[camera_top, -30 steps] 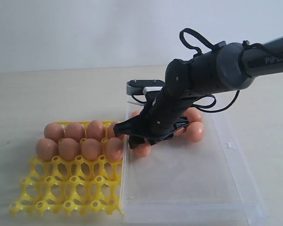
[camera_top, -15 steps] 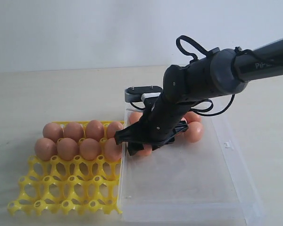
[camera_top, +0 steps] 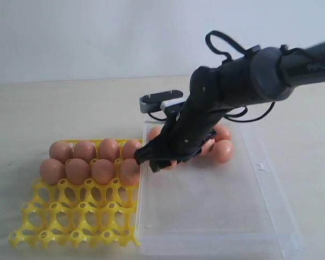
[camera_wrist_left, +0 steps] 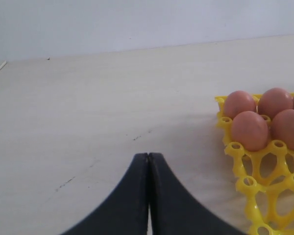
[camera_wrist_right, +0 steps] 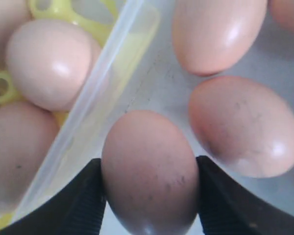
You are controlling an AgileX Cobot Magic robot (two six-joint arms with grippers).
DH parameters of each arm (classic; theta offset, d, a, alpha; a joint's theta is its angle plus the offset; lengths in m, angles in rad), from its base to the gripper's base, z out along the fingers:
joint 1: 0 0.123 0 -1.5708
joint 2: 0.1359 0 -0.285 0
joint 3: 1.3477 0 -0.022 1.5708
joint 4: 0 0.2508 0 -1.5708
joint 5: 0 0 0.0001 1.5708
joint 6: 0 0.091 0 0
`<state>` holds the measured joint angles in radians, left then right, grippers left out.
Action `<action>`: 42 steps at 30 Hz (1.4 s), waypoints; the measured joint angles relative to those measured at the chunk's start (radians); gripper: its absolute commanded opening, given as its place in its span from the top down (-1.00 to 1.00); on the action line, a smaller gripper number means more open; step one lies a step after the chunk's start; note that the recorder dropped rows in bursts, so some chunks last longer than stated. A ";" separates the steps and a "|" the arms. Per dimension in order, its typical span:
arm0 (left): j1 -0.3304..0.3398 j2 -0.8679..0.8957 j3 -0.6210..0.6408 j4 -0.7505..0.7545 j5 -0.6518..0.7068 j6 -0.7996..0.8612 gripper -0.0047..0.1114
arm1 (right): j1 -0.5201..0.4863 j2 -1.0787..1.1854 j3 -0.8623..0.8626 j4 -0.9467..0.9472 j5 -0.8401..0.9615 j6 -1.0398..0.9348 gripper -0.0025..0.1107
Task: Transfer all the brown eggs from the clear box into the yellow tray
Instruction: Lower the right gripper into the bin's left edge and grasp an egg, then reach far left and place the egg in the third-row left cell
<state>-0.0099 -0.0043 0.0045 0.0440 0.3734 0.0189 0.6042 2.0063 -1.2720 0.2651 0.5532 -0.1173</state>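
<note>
My right gripper (camera_wrist_right: 149, 196) is shut on one of the brown eggs (camera_wrist_right: 149, 171), a black finger (camera_wrist_right: 83, 200) pressed on each side of it. It hangs inside the clear box (camera_top: 216, 216), just inside the box's left wall (camera_wrist_right: 95, 98), next to the yellow tray (camera_top: 70, 222). In the exterior view the right gripper (camera_top: 161, 160) hides most of that egg. More brown eggs (camera_top: 223, 151) lie in the box behind the arm. Several eggs (camera_top: 86, 162) fill the tray's two back rows. My left gripper (camera_wrist_left: 148, 155) is shut and empty over bare table beside the tray's corner (camera_wrist_left: 257, 166).
The tray's two front rows of cups (camera_top: 76, 227) hold nothing. The box's near half (camera_top: 211, 206) is bare plastic. Two loose eggs (camera_wrist_right: 242, 127) lie close beside the held one. The right arm's cables (camera_top: 222, 43) loop above the box.
The right gripper's fingers have stayed closed on the egg by the box's left wall, and the hand has risen slightly and shifted a little left.
</note>
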 measured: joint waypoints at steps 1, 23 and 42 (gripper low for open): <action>0.000 0.000 0.000 0.000 0.000 0.000 0.92 | 0.000 -0.027 0.000 -0.022 -0.001 0.000 0.96; 0.000 0.000 0.000 0.000 0.000 0.000 0.92 | 0.296 -0.134 -0.096 -0.318 -0.053 -0.362 0.96; 0.000 0.000 0.000 0.000 0.000 0.000 0.92 | 0.407 0.283 -0.733 -0.226 0.515 -0.430 0.96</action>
<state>-0.0099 -0.0043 0.0045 0.0440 0.3734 0.0189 1.0111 2.2889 -2.0045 0.0393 1.0683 -0.5471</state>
